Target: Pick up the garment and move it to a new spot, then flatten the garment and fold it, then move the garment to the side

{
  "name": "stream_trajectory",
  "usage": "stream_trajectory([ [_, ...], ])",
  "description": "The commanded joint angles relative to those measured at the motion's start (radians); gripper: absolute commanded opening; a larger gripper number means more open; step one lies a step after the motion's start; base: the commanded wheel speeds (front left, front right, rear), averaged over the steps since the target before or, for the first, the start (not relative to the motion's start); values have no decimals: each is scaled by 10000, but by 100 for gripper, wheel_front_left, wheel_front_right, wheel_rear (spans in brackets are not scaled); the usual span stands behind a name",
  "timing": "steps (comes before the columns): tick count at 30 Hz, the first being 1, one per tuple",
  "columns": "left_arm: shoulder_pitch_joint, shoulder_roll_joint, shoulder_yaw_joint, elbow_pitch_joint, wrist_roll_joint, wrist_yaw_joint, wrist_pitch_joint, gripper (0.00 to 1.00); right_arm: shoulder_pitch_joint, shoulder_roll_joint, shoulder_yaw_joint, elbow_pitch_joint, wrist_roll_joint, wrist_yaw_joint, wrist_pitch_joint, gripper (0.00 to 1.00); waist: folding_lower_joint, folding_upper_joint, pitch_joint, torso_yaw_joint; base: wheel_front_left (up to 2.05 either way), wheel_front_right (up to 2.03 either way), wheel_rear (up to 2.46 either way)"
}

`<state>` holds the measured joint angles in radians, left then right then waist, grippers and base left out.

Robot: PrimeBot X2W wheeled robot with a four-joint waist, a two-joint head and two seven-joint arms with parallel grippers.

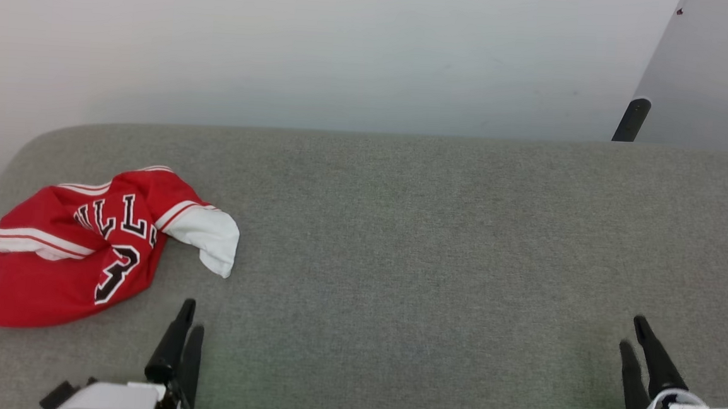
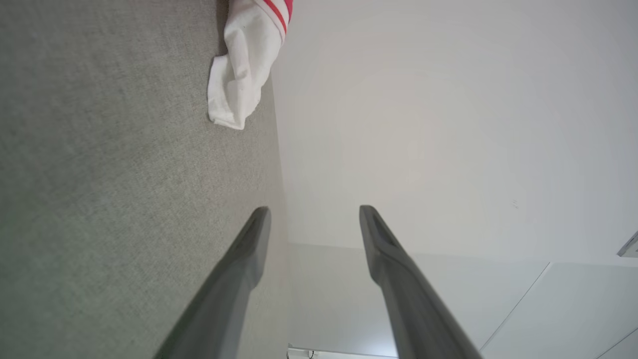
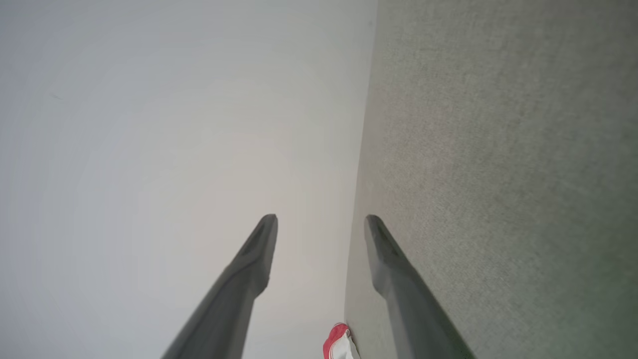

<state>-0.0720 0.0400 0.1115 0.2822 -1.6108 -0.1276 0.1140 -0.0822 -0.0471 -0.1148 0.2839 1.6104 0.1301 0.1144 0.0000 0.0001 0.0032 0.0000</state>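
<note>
The garment [image 1: 77, 244] lies crumpled at the left end of the grey table [image 1: 437, 247], a red jersey showing black lettering, a number 3 and a white sleeve toward the middle. In the left wrist view its white sleeve [image 2: 239, 70] sits at the top. A small red and white piece of the garment [image 3: 339, 343] peeks in at the bottom of the right wrist view. My left gripper [image 1: 191, 317] hovers open just right of and nearer than the jersey, holding nothing [image 2: 314, 212]. Far to the right, my right gripper [image 1: 633, 331] stands open and holds nothing [image 3: 321, 219].
The grey felt-like table surface stretches between the two grippers. A pale wall lies behind it. A dark post [image 1: 631, 120] and a grey panel [image 1: 713, 74] stand at the back right, beyond the table edge.
</note>
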Motion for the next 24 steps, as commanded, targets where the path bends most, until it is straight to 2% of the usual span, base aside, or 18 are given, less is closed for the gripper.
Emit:
stream_trajectory([
  [1,-41,19,8,-37,34,0,-36,100,-48,-5,0,-16,-7,0,-22,100,0,-1,0,1,0,0,0],
  [12,-243,354,-47,-183,919,-5,-576,100,-448,-194,274,148,-713,1,-388,100,0,-1,10,1,0,0,0],
  [24,-278,764,-331,-382,3353,249,-1137,100,-831,-594,918,388,-2880,2,-1005,100,0,-1,28,0,0,0,0],
])
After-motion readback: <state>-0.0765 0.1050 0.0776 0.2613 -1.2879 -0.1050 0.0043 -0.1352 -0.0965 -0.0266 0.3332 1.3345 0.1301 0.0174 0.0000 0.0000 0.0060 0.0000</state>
